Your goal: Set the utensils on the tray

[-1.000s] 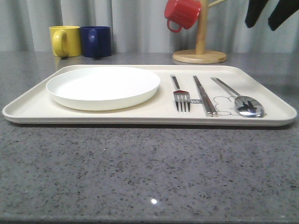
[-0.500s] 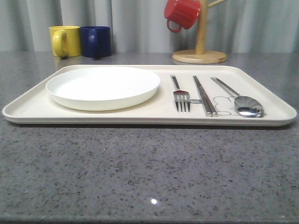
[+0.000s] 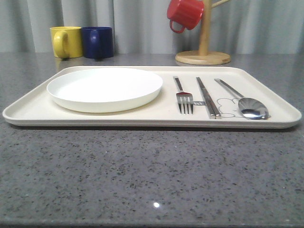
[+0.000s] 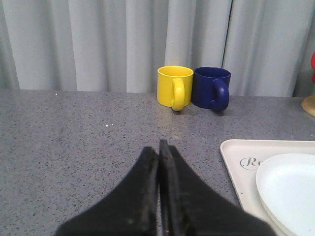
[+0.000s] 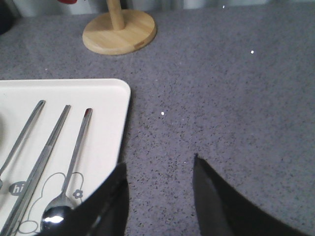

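Note:
The cream tray lies across the grey counter. On its right half lie a silver fork, a pair of flat chopsticks and a spoon, side by side. In the right wrist view the spoon, the chopsticks and the tray show beside my right gripper, which is open over bare counter just off the tray's edge. My left gripper is shut with nothing in it, over the counter beside the tray's corner.
A round white plate sits on the tray's left half. A yellow mug and a blue mug stand at the back left. A wooden mug tree holding a red mug stands at the back right.
A dark arm seen at the upper right one second ago has left the front view. The spoon's bowl no longer mirrors it. The utensils have not moved.

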### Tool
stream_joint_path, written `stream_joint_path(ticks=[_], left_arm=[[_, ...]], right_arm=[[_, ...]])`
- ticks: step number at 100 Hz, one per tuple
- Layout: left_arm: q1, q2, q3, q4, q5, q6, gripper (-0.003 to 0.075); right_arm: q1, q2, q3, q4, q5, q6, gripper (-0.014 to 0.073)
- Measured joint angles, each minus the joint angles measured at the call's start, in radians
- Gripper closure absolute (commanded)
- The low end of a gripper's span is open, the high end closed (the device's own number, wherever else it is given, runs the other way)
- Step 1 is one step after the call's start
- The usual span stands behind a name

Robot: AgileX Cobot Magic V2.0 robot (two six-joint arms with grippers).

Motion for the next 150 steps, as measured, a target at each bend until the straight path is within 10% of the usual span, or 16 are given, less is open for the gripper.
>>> stream_joint_path(ticks=[17, 39, 150], left_arm=[[0.0, 0.0, 0.0, 0.0, 0.0, 0.0, 0.0738], [0.0, 0.0, 0.0, 0.0, 0.0, 0.0, 0.0738], [0.0, 0.0, 0.0, 0.0, 0.0, 0.0, 0.0738]], right_arm=[[-0.001, -0.088, 0.074, -0.02, -0.086, 0.0, 0.0351], [-0.002, -0.104, 0.088, -0.024, -0.129, 0.0, 0.0669], [-0.016, -0.156, 0.11, 0.015, -0.163, -0.106, 0.0662]])
